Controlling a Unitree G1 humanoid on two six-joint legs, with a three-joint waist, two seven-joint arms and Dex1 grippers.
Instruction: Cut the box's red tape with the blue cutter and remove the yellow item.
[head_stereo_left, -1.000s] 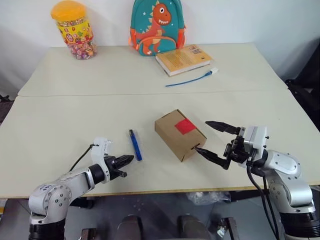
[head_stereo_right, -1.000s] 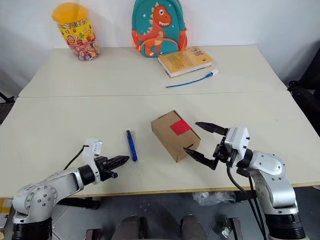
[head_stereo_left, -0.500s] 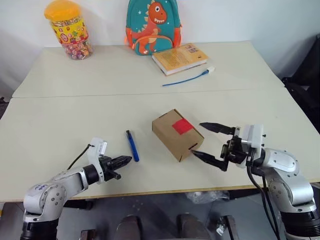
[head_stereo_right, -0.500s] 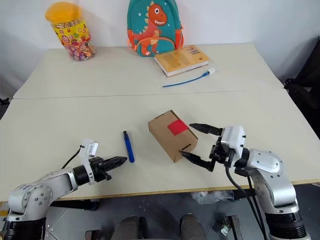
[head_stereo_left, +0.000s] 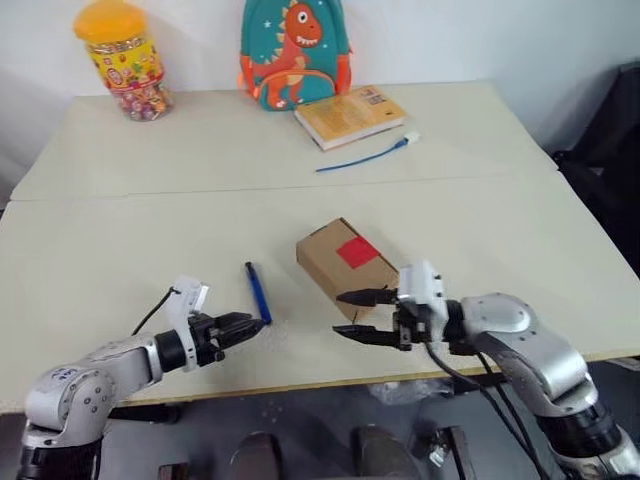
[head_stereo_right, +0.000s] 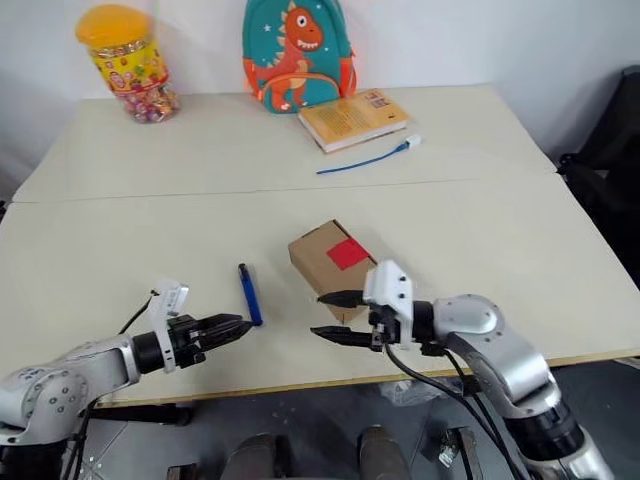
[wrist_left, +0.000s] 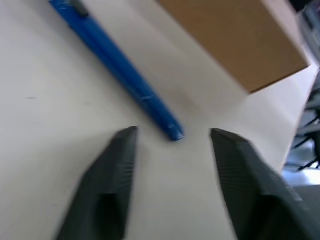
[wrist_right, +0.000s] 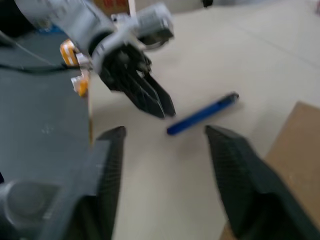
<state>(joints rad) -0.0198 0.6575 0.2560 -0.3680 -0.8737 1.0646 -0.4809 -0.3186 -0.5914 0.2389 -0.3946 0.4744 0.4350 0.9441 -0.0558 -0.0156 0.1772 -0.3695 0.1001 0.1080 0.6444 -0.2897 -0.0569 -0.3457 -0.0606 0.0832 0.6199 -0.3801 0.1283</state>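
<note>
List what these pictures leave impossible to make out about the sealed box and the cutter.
- Yellow item: hidden inside the closed box, red tape uncut, head views.
- Blue cutter blade: blurred, far end cut off by the left wrist view's edge.
- Box's near end: behind the right gripper, head views.

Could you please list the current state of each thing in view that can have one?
Small brown cardboard box: closed, lying on the table.
Red square of tape: uncut, across the box top.
Slim blue pen-shaped cutter: lying flat, not gripped.
Left end effector: open, empty, by the cutter's end.
Right end effector: open, empty.
</note>
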